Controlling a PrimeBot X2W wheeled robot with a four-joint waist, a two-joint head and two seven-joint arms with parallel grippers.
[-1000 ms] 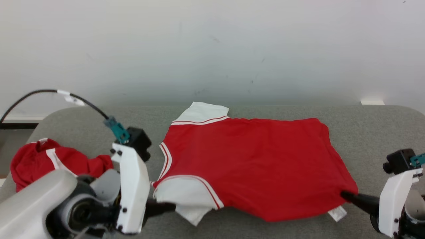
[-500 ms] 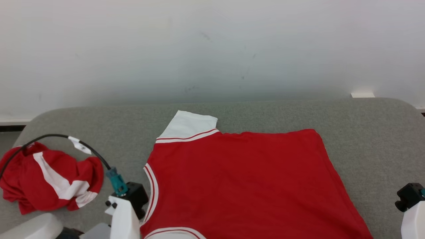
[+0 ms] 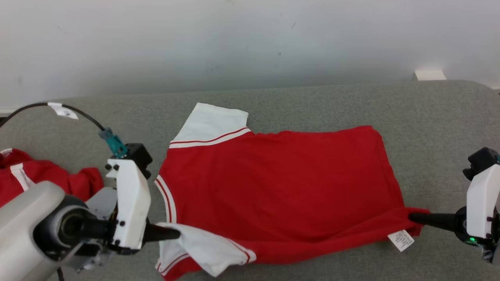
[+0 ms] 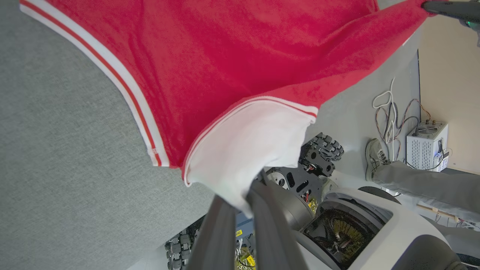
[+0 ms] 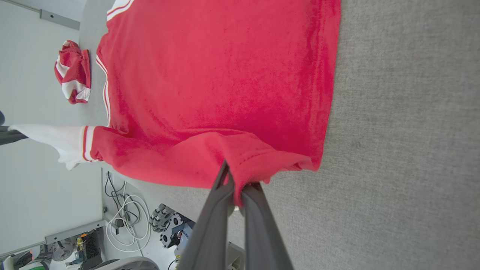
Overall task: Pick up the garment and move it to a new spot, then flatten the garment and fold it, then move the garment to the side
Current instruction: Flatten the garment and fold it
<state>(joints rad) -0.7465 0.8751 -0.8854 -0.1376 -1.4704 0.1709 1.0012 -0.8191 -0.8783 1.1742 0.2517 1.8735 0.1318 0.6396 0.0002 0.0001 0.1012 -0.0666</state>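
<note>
Nearest the robot, the left gripper (image 3: 175, 234) is clamped on the white near sleeve (image 3: 203, 249) of the garment (image 3: 273, 183). In the left wrist view its fingers are pinched together on a bunch of white cloth. The right gripper (image 3: 413, 218) is likewise closed on the red hem corner (image 3: 394, 227), just beside the small white label (image 3: 401, 240) hanging from the seam. Between the two grips the near edge is drawn taut and raised a little off the grey table (image 3: 332, 101). The body of the shirt lies spread and fairly smooth behind it.

This looks like a light, soft knit with no stiffness of its own. It will likely sag wherever it is not held and trail after whichever corner moves (so both holds should travel together). The table's felt-like covering may drag on the fabric rather than let it slide.

The best holds are probably the seamed, doubled edges: hem corners, cuffs and shoulder seams. The sleeve hold seems the weaker one, since a sleeve can stretch and twist instead of carrying the body with it.

Farther back, the far sleeve (image 3: 211, 121) lies flat, pointing toward the wall. Off to the robot's left, a second red-and-white heap (image 3: 23, 175) sits well apart from the shirt.
</note>
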